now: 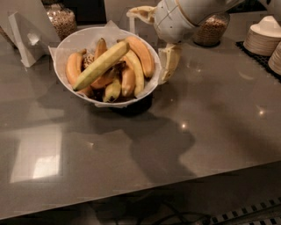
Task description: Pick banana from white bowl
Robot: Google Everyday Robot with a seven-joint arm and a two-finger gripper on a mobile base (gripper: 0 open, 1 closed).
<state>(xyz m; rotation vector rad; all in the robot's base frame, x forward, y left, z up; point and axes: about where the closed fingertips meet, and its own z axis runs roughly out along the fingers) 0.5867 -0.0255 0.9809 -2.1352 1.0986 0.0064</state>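
The wide white bowl point(59, 66) with a paper lining stands on the grey counter at upper left of centre. The banana point(101, 65), long, nearly straight and pale greenish-yellow, lies diagonally on top of several shorter orange-yellow bananas point(141, 55). My gripper point(147, 46) is at the bowl's right rim, open and empty. One finger point(139, 11) reaches over the bowl's far right edge. The other finger point(168, 64) hangs just outside the right rim. The gripper does not touch the banana.
Two glass jars of grain stand at the back point(61, 19) point(213, 28). Stacks of small white bowls point(263, 35) sit on a dark mat at far right. A white folded stand point(24, 37) is at far left. The counter's front edge point(145, 191) runs along the bottom.
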